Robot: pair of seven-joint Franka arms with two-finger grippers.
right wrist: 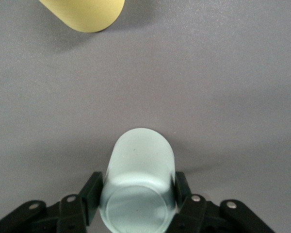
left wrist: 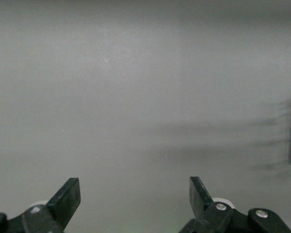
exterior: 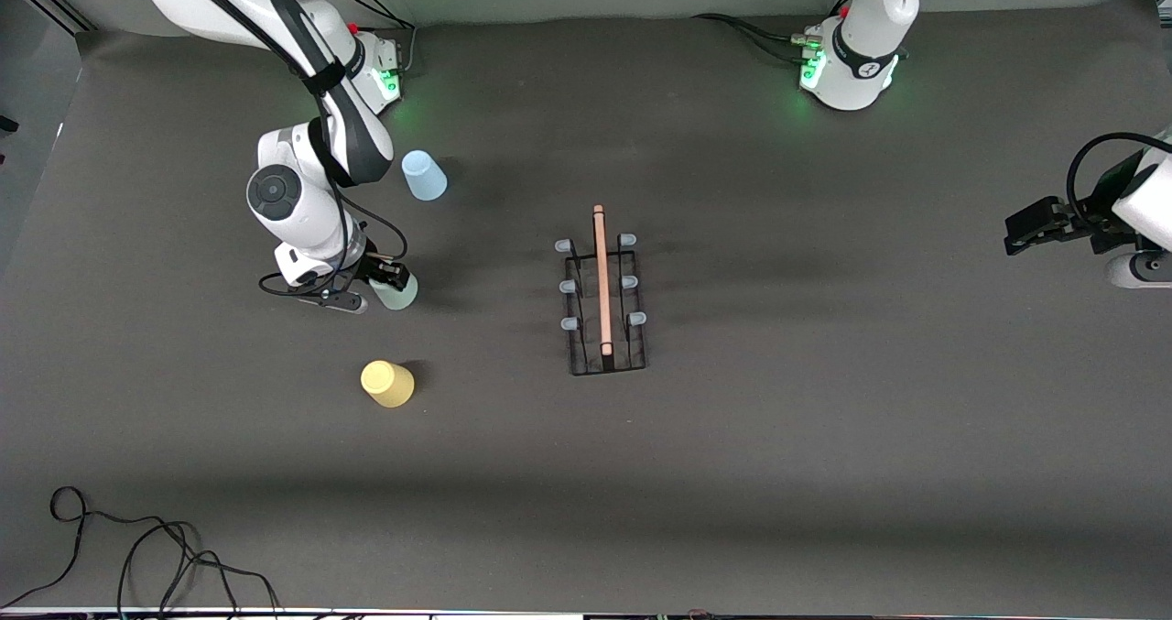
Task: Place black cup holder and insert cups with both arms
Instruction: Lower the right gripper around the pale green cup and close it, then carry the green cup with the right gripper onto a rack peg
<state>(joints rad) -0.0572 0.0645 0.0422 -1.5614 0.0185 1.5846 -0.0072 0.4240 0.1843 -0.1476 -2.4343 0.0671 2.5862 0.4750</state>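
Both arms bent: right claw [right wrist: 138, 194] pinching green cup [right wrist: 139, 184], left waiting.

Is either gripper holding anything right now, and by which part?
The right gripper is shut on the pale green cup, fingers on opposite sides of its wall. The left gripper is open, holding nothing.

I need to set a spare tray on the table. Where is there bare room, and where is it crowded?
Free: the mat between the black cup holder and the open left gripper, and the strip nearer the camera. Crowded: the right arm's end, where the right gripper clamps the pale green cup between the light blue cup and yellow cup.
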